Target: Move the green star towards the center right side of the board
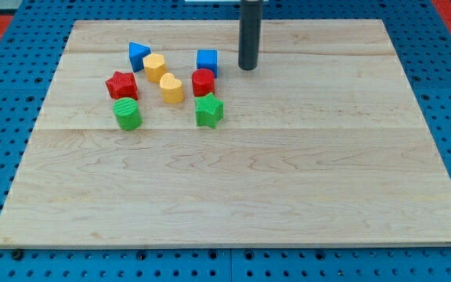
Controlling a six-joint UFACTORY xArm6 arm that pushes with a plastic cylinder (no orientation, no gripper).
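While no writing shows anywhere, my tip [247,67] just right of blue cube [207,61], above green star [208,110]

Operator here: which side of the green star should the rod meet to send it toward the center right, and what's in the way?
No gripping here, only pushing. Meet the green star on its view-left face, slightly toward the top. My tip now sits up and to its right, beside the blue cube. The red cylinder crowds the star's top, so I'd probably circle below it.
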